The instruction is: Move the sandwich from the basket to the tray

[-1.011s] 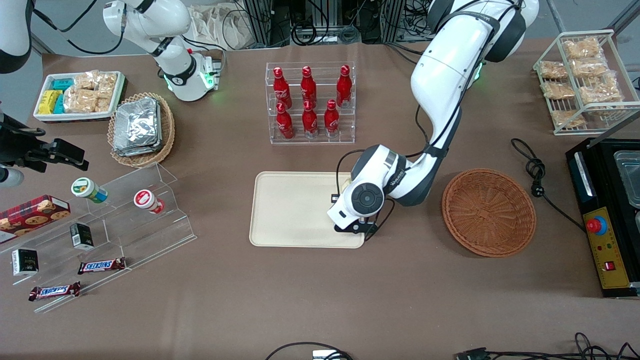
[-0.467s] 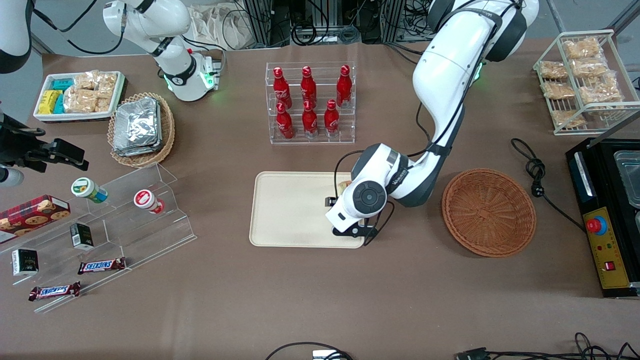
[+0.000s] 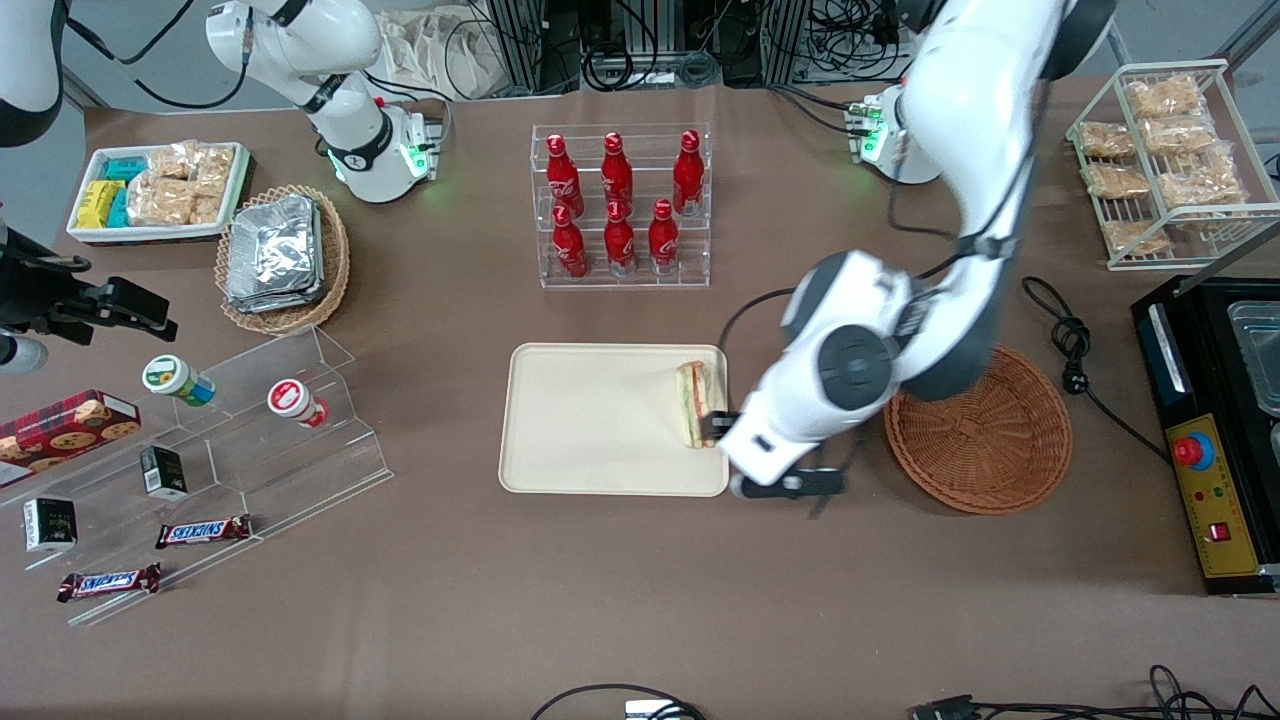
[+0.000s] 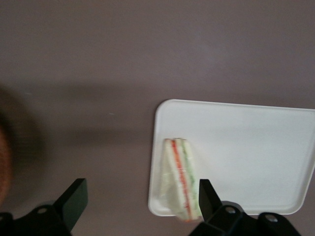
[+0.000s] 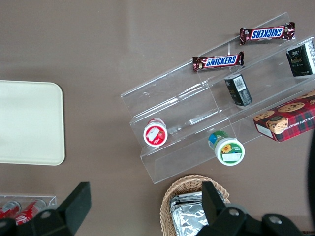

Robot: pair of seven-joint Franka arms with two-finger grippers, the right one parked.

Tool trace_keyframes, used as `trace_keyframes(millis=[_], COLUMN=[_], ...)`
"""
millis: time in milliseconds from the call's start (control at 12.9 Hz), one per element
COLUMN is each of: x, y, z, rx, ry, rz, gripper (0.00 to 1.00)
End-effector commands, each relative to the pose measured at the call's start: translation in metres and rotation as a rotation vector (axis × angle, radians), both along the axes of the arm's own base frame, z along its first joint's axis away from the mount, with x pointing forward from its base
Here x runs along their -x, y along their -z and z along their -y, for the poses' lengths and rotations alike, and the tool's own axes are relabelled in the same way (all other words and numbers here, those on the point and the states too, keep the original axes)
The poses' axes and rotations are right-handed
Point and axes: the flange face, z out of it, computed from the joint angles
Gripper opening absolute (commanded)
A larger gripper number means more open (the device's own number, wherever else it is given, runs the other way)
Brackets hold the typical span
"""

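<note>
Already the main part of the job looks done. The gripper (image 4: 138, 199) hangs above the brown surface (image 3: 620, 600) just off the tray's edge on the working arm's side, its 2 fingers (image 4: 74, 199) spread wide apart with nothing between them. The sandwich (image 3: 690, 403) lies on the tray (image 3: 590, 420), close against the short rim that faces the basket, its green and red-orange filling stripes turned upward; in the wrist view it sits free of both fingers, though 1 finger crosses in front of its lower tip. The rest of the tray is bare. The basket (image 3: 985, 440), toward the working arm's end of the surface and partly covered by the arm, shows no sandwich in the part that can be seen. Farther from the front camera stands a clear rack of 6 red bottles (image 3: 620, 205). Judging by this, the placing is complete and only pulling the arm clear seems to be left.
</note>
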Motion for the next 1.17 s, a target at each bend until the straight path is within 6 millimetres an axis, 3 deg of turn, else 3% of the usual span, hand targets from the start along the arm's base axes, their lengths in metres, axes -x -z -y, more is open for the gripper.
trace_keyframes(millis=[0, 389, 544, 700, 933, 1089], x=[0.011, 0.029, 0.037, 0.045, 0.047, 0.048], y=[-0.060, -0.149, -0.175, -0.179, -0.174, -0.176], z=[-0.046, -0.171, -0.216, -0.252, -0.278, -0.279], rx=[-0.116, -0.223, -0.223, -0.227, -0.211, -0.202], ry=[0.051, 0.134, 0.088, 0.031, -0.015, -0.015], rz=[0.031, -0.016, -0.017, -0.068, -0.079, -0.082], gripper=[1.00, 1.00, 1.00, 1.00, 1.00, 1.00])
